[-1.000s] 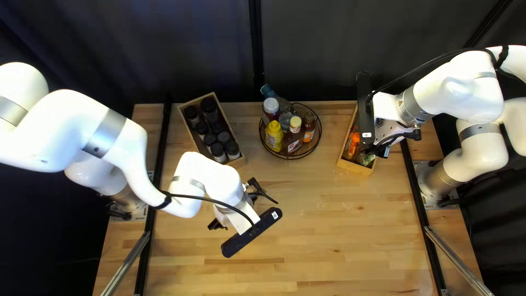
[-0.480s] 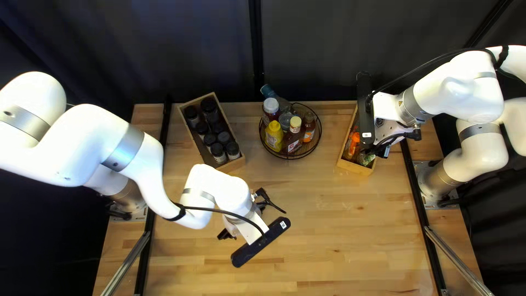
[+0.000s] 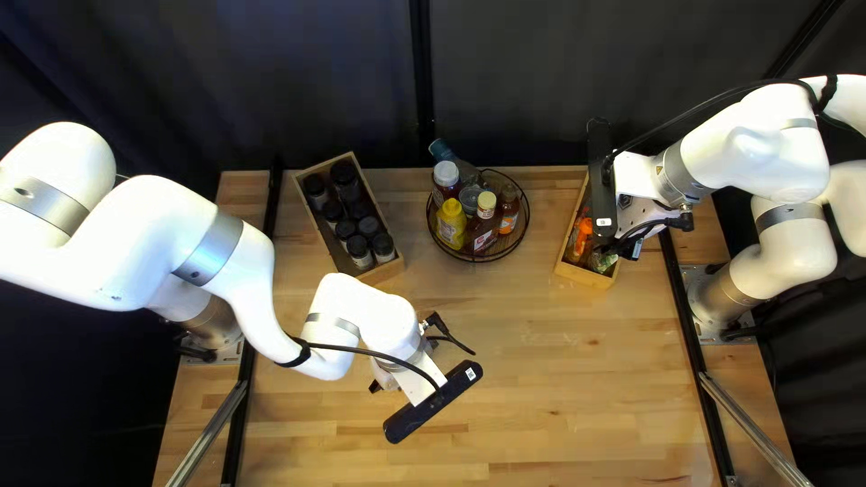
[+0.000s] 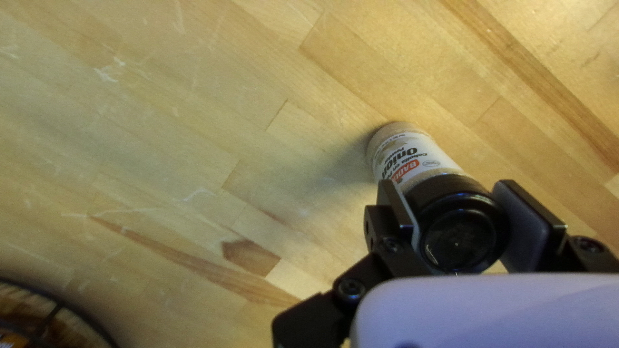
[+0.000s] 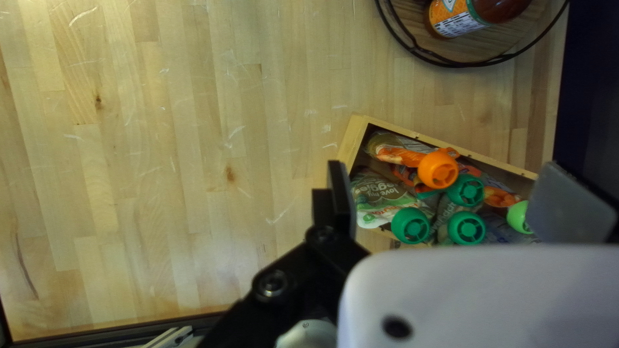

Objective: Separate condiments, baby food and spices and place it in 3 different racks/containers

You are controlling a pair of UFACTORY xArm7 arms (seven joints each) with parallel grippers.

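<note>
My left gripper point(image 3: 377, 386) is low over the table in the top left view, its jar hidden there. Seen from the left wrist, that gripper point(image 4: 449, 193) is shut on a spice jar point(image 4: 412, 153), pads on both sides of its black cap. Dark-capped spice jars point(image 3: 358, 247) fill a wooden box point(image 3: 317, 226). Bottles including yellow mustard point(image 3: 450, 223) stand in a round wire rack point(image 3: 492, 260). My right gripper point(image 3: 629, 249) is over a second wooden box point(image 3: 585, 276); the right wrist view shows the gripper point(image 5: 442, 169) open above baby food pouches point(image 5: 385, 198).
A blue-capped bottle point(image 3: 441, 149) leans outward at the back of the wire rack. Black rails point(image 3: 255, 298) run along the table's sides. The dark curtain point(image 3: 505, 81) hangs behind the far edge.
In the top left view my left arm has moved right and toward the table's near edge, slowing lately. My right arm, the boxes and the wire rack have not moved.
</note>
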